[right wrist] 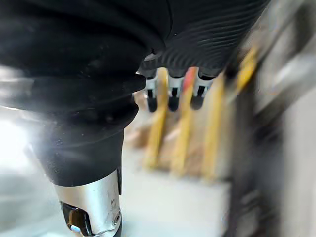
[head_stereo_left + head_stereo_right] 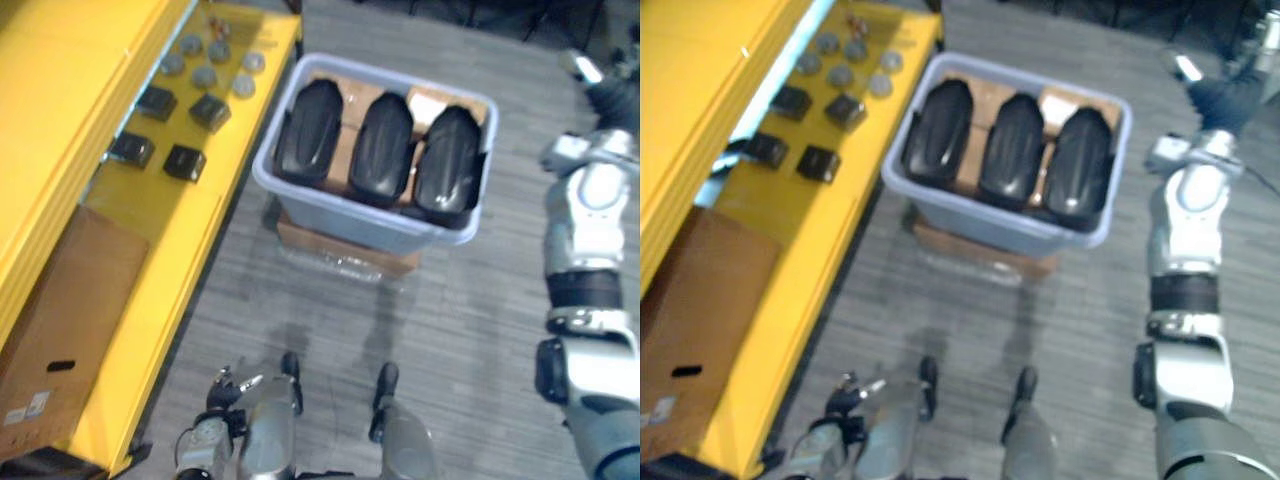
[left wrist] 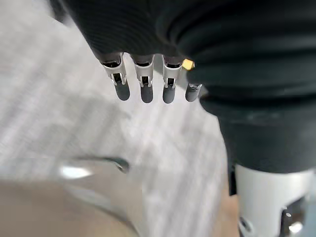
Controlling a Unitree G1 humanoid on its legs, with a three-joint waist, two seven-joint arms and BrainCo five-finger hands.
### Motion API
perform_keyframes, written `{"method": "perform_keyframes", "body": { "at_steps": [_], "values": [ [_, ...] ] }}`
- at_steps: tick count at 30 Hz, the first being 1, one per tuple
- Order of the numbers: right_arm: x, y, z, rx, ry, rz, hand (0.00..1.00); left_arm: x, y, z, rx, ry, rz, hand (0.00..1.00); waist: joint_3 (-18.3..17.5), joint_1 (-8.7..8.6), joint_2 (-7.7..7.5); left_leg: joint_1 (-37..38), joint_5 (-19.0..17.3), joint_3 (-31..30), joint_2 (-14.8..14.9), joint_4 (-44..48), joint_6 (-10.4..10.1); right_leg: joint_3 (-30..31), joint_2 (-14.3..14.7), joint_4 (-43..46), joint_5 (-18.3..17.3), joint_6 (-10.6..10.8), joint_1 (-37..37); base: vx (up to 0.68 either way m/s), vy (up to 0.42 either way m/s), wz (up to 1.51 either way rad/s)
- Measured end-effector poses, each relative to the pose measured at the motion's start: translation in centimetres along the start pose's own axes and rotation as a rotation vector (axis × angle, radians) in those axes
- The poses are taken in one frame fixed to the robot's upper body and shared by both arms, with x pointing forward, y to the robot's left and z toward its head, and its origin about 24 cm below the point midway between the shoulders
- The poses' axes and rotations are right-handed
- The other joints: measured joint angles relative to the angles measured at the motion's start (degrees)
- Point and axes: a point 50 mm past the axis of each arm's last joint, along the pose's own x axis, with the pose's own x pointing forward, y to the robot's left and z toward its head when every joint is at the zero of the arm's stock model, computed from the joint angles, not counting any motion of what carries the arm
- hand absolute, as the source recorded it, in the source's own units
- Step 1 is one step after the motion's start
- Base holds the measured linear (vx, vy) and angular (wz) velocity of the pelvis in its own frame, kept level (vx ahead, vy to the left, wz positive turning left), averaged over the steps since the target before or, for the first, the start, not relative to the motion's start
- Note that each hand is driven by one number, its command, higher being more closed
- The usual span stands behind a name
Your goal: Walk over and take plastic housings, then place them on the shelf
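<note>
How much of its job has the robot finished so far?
Nothing looks finished yet. All three plastic housings lie in the grey bin, and none is on the yellow shelf. The left hand and the right hand are open and hold nothing. Left to do: reach the bin, lift each housing and set it on the shelf.

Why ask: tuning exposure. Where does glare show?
Left eye view: pale sheen on the housings, a washed-out strip along the shelf. Right wrist view: bright patch beside the right robot hand. Left wrist view: a small highlight past the left robot hand.
</note>
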Motion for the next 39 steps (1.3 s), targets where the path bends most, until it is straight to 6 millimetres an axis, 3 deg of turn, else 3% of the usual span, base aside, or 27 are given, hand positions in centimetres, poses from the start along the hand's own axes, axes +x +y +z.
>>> {"method": "perform_keyframes", "body": {
  "at_steps": [4,11,19,28,32,39],
  "values": [
    [0.8,-1.4,-0.4,-0.010,0.096,-0.074,0.00,0.2,-1.0,0.8,-0.061,-0.037,-0.014,0.00,1.48,0.83,1.13,-2.86,0.01,-0.26,0.31,0.93,0.05,-0.42,0.00,1.85,-0.13,-0.28,-3.23,0.00,0.000,0.00],
    [2.2,-0.5,1.4,-0.073,0.132,-0.071,0.00,0.5,-3.0,2.2,-0.139,-0.073,-0.057,0.00,1.68,1.03,1.43,-5.44,0.10,-0.86,0.06,1.02,0.07,-1.41,-0.94,6.52,-2.64,-0.45,-7.16,0.00,-0.001,0.06],
    [1.8,-0.9,-1.6,-0.211,0.328,-0.106,0.00,0.5,-4.4,3.2,-0.206,-0.110,-0.096,0.00,1.71,1.57,1.42,-7.70,1.30,-0.90,-0.20,-0.37,-0.30,-1.59,-1.91,9.79,-4.18,-0.84,-11.64,0.03,-0.013,0.02],
    [1.7,-1.2,-2.3,-0.323,0.398,-0.140,0.00,0.4,-5.0,3.8,-0.278,-0.143,-0.099,0.00,2.16,2.28,1.97,-11.90,1.34,-1.68,-0.57,1.66,-0.41,-1.80,-3.51,17.64,-7.96,-1.21,-18.10,-0.01,-0.024,0.05],
    [1.9,-1.4,-2.1,-0.356,0.386,-0.141,0.00,0.3,-5.1,4.1,-0.293,-0.156,-0.104,0.00,2.84,2.39,2.59,-13.19,1.46,-2.33,-1.23,2.24,-0.57,-2.16,-4.56,20.30,-9.23,-1.26,-19.81,-0.01,-0.019,0.13],
    [2.7,-0.5,-0.1,-0.419,0.244,-0.122,0.00,0.2,-5.5,4.5,-0.311,-0.169,-0.131,0.00,3.43,2.61,2.97,-16.59,1.47,-2.28,-1.23,3.97,-0.57,-1.55,-5.15,23.83,-10.25,-1.67,-24.24,0.00,-0.002,0.01]
  ]
}}
